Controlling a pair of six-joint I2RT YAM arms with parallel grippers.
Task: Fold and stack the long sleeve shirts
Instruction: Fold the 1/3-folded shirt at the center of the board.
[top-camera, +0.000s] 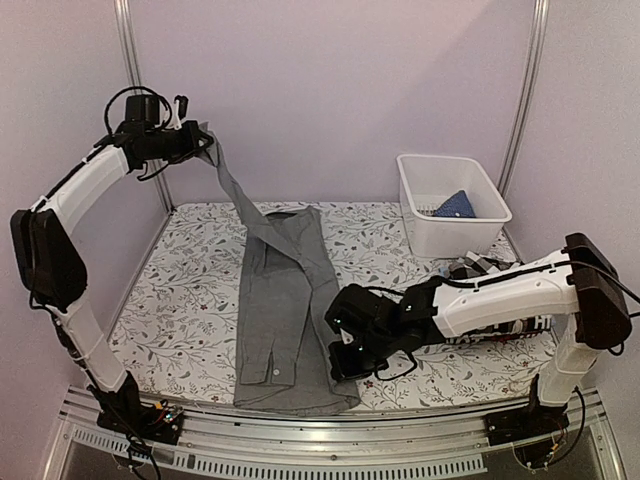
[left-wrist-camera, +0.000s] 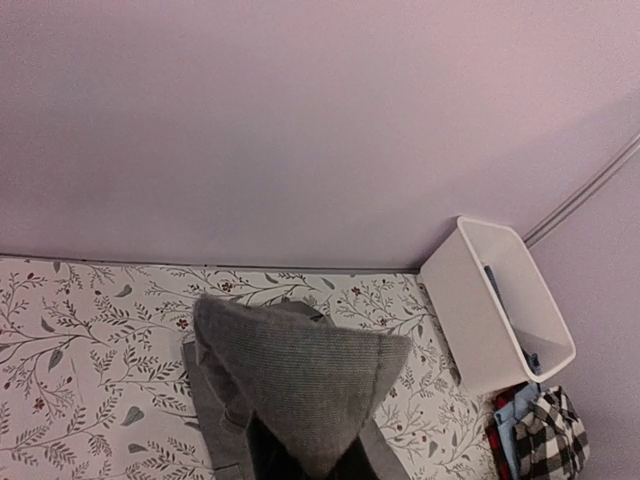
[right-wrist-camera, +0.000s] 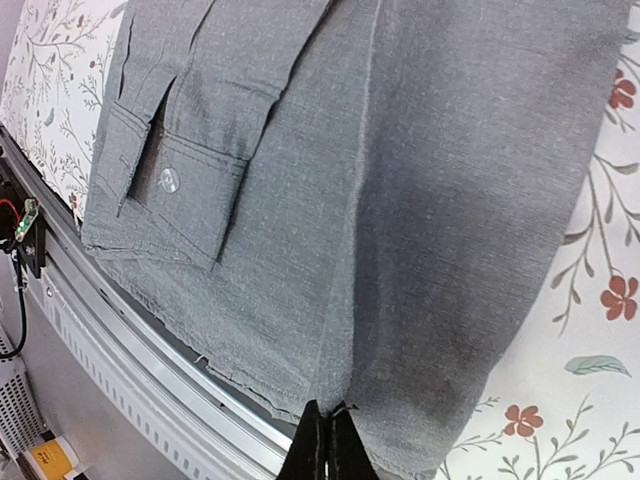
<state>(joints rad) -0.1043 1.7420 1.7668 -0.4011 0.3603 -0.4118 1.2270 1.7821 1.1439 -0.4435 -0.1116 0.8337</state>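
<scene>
1. I see the grey shirt (top-camera: 285, 310) left of the white bin (top-camera: 455, 235). It is folded into a long narrow strip on the counter (top-camera: 180, 300), with a sleeve lifted high.
2. The black-and-white checked shirt (left-wrist-camera: 550, 435) and a pale blue one (left-wrist-camera: 508, 425) lie bunched together on the bin's near side.
</scene>
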